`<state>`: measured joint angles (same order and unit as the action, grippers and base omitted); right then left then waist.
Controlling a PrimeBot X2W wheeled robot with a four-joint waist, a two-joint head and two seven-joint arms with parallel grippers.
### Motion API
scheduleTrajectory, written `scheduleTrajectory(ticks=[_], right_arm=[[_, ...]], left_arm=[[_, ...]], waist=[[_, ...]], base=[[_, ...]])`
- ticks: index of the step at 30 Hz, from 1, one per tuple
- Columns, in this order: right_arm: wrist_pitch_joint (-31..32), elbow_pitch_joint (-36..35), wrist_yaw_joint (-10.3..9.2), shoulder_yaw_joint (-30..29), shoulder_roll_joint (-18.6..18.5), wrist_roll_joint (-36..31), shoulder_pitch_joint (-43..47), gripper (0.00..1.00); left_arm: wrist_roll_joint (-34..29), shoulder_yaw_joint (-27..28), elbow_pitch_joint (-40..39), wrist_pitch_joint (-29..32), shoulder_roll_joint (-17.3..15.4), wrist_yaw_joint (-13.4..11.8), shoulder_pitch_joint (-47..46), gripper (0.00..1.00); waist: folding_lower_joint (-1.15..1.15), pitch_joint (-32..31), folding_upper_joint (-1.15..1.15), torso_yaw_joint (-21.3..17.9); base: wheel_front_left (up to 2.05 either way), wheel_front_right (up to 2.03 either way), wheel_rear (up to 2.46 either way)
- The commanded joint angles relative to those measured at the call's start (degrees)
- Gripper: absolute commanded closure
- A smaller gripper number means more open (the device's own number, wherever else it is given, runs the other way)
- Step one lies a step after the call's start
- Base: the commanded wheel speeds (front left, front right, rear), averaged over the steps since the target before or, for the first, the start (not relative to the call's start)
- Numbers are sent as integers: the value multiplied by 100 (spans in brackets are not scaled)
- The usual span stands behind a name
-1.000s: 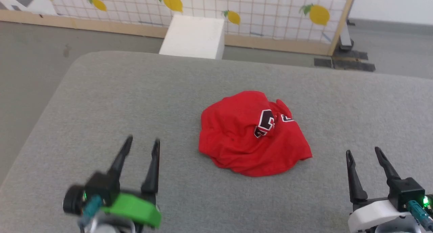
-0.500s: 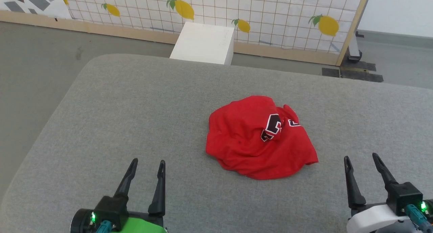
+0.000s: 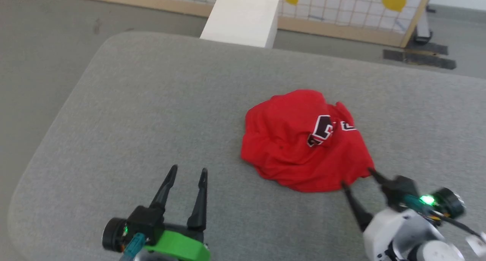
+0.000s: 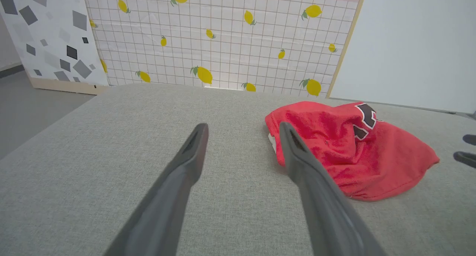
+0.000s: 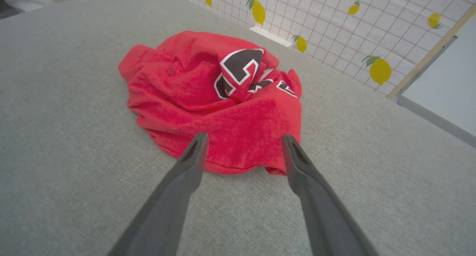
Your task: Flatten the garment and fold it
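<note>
Now the right claw has its two fingers spread apart and empty, their tips at the near right hem of the garment. In the right wrist view the red edge lies between and just beyond them, and I cannot tell whether either tip touches it yet. A second ago this claw hung well to the right of the heap and clear of it, so it has swung in and leaned left toward the cloth. The head camera has dipped too, which explains the whole scene sliding rather than the shirt moving. The left claw is likewise open with nothing in it, near and left of the heap and well apart from it, much as before. The garment lies crumpled in a mound right of the middle of the grey padded worktop, with black white-edged lettering bunched on top and its shape unchanged. I judge that flattening has not begun and a first pinch of the hem comes next, where catching one layer rather than the bundle would matter. Beyond the far edge stand a white box and a lemon-printed screen.
</note>
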<state>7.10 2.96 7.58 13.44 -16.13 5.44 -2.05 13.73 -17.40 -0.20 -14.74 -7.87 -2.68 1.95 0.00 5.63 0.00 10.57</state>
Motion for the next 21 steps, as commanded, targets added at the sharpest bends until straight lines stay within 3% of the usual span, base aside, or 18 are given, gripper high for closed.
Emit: scheduleTrajectory(ticks=[1,7,13,18,20,21], right_arm=[[246,-41,-9,270,-168,195,-239,0],[1562,260,-9,1480,-984,1096,-1197,0],[2200,802,-9,2073,-1292,1648,-1755,0],[2382,1154,-9,2497,-1451,1855,-1965,0],[2373,1363,-9,2677,-1513,2004,-1982,100],[2342,1390,-9,2713,-1533,2050,-1973,100]], left_arm=[[-60,3,33,-26,57,45,-124,0],[-121,16,141,-26,236,216,-325,0],[-129,60,248,-26,367,334,-439,0],[-144,135,319,-26,421,407,-427,0],[-166,179,370,-26,445,429,-405,0],[-171,199,388,-26,449,429,-397,0]], waist=[[0,263,0,274],[0,532,0,675],[0,664,0,1048],[0,685,0,1164],[0,636,0,1147],[0,604,0,1120]], base=[[0,0,0],[0,0,0],[0,0,0],[0,0,0],[0,0,0],[0,0,0]])
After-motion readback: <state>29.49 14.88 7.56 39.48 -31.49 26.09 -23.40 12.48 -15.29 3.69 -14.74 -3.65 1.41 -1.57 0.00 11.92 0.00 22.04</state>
